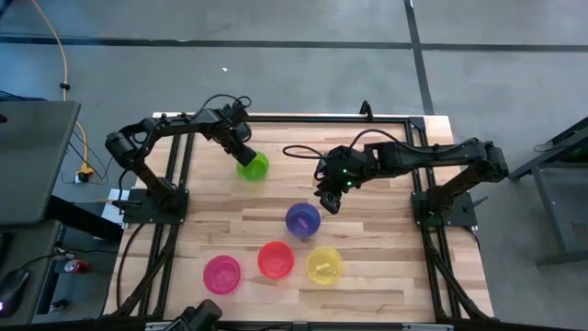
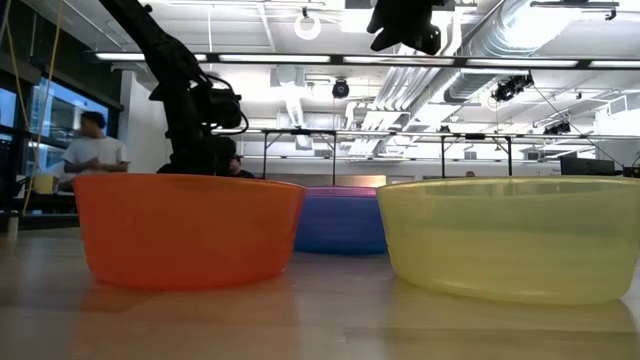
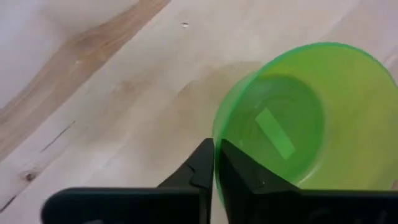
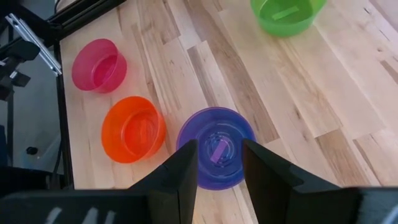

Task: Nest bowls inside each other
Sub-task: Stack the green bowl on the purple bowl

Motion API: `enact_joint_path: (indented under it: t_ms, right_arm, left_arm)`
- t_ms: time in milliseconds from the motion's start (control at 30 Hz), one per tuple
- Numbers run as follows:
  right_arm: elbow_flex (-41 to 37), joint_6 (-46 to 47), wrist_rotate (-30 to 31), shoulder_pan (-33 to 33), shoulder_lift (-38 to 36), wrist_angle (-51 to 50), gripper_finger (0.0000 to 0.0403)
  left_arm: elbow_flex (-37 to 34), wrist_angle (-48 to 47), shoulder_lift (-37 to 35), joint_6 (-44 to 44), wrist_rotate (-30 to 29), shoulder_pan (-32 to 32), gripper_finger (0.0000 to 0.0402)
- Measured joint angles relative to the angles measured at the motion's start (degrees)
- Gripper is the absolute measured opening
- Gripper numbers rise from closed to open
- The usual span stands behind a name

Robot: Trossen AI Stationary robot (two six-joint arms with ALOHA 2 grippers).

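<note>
My left gripper (image 1: pixel 244 154) is at the far left of the table, shut on the lime green bowl (image 1: pixel 254 167). My right gripper (image 1: pixel 327 200) hangs open, raised above the table just right of the purple bowl (image 1: pixel 302 219); in the right wrist view its fingers frame that bowl (image 4: pixel 216 146) from above without touching. In the low view this bowl (image 2: pixel 340 222) looks blue with a purple rim, as if one sits inside the other. The pink bowl (image 1: pixel 221 274), orange bowl (image 1: pixel 276 259) and yellow bowl (image 1: pixel 323 265) stand upright on their bases along the near edge. My left gripper pinches the lime green bowl's rim (image 3: pixel 214 140) on the side toward the far left corner, one finger (image 3: pixel 239 174) inside the bowl and one (image 3: pixel 198 171) outside. The fingers come slanting down from the far left. Whether the bowl's base is on the table, I cannot tell.
Bare wood lies between the lime green bowl and the purple one, and along the table's right side. In the low view the orange bowl (image 2: pixel 185 228) and yellow bowl (image 2: pixel 510 238) fill the foreground. People (image 2: pixel 95 150) show in the room beyond the table.
</note>
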Motion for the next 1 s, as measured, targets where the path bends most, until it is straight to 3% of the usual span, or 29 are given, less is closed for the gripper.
enact_joint_path:
  t_ms: [167,433,667,1000]
  right_arm:
    - [0.0,0.0,0.0,0.0,0.0,0.0,0.0115]
    - [0.0,-0.1,0.5,0.0,0.0,-4.3,0.0115]
    - [0.0,-7.5,2.8,0.7,-2.1,-2.7,0.0115]
    - [-1.4,-13.3,11.8,0.9,-9.5,-3.0,0.0114]
  left_arm:
    - [0.0,0.2,0.0,-0.4,-0.6,0.0,0.0004]
    - [3.0,-4.4,0.0,-1.0,4.5,-1.2,0.0001]
    - [8.4,-8.7,0.0,-1.6,4.8,-8.0,0.0000]
    - [14.1,-8.5,0.0,-5.1,5.9,-18.7,0.0000]
